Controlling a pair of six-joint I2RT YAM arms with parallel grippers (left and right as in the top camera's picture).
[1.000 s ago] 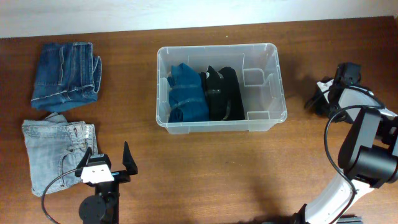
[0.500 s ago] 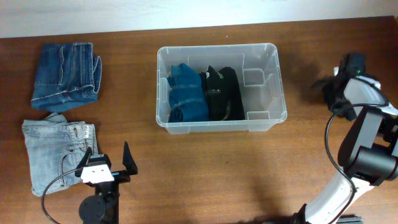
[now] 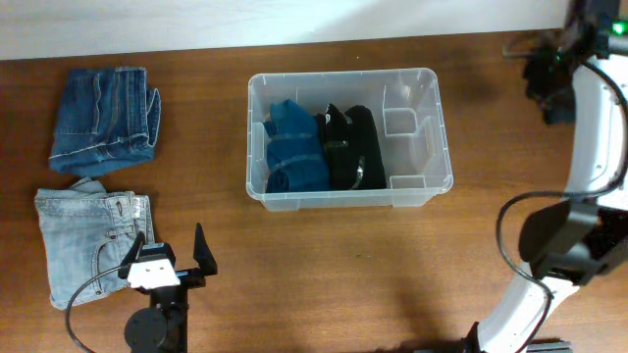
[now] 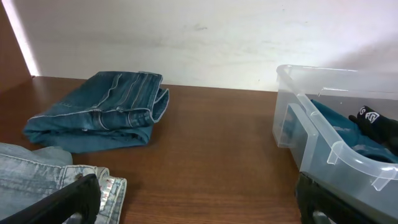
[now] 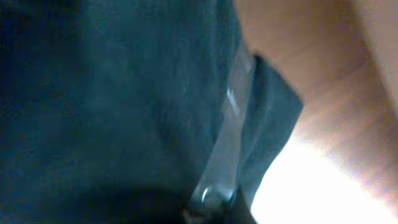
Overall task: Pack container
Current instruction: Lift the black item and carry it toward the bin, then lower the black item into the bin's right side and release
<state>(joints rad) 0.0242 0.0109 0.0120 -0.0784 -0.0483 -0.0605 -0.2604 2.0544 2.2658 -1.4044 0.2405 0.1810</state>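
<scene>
Container point(image 3: 253, 147) sits mid-bench point(image 3: 392, 265), long side across the view, well apart from both hands. Inside, at its left end: a blue garment point(image 3: 294, 147), and a black garment point(image 3: 351, 147) touching it on the right.

Left arm point(image 3: 157, 328): low at the near edge, pointing away toward the far wall. Left hand point(image 3: 169, 247) has its fingers point(image 4: 71, 200) spread wide, with nothing between them. It is close beside the pale jeans point(image 3: 88, 240). Folded dark-blue jeans point(image 3: 103, 118) lie farther back on the same side. The wrist view looks level across the bench, with the container's corner at right.

Right arm point(image 3: 594, 147): rises from the near right corner, its white link running straight up the right edge to the far corner of the bench. Right hand point(image 3: 547, 74) is there, a dark shape right of the container and apart from it. Its wrist view is blurred and filled by dark teal cloth point(image 5: 112, 112) with a shiny strip point(image 5: 227, 143) across it. This hand is shut, and it grips the cloth.
</scene>
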